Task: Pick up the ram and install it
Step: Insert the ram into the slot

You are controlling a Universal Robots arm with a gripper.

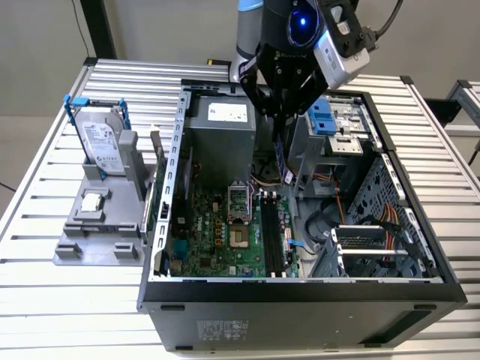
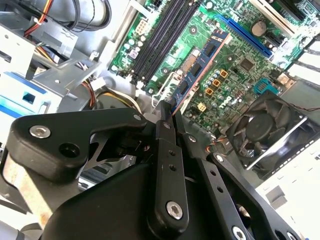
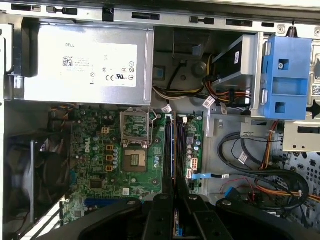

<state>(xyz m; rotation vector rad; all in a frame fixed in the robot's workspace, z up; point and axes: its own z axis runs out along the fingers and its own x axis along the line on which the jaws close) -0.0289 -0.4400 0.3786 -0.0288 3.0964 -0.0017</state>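
**Open computer case in the exterior view, read from its left to its right, with the memory slots (image 1: 271, 236) as our reference.** Well to the left of the slots, outside the case, we find a grey fixture (image 1: 75, 251) carrying a hard drive (image 1: 101, 142) and a processor chip (image 1: 93, 201). Nearer the slots, inside the case, lie the power supply (image 1: 221, 124) and the empty processor socket (image 1: 236, 204). Above the slots hangs the gripper (image 1: 277, 118), its jaws drawn nearly together and pinching what appears to be one short end of the ram (image 1: 283, 161). The stick points down toward the slots, apart from them and not yet seated. Just to the right of the slots we note a cable bundle (image 1: 319, 176) and, beyond it, a blue drive bracket (image 1: 324, 118).

We judge two hazards. Held by one end, the ram may pivot in the grip and meet a slot askew, binding there or stressing the board. The cable bundle crowds one end of the slots and could foul the stick or the fingers (image 2: 167, 150) on any descent.
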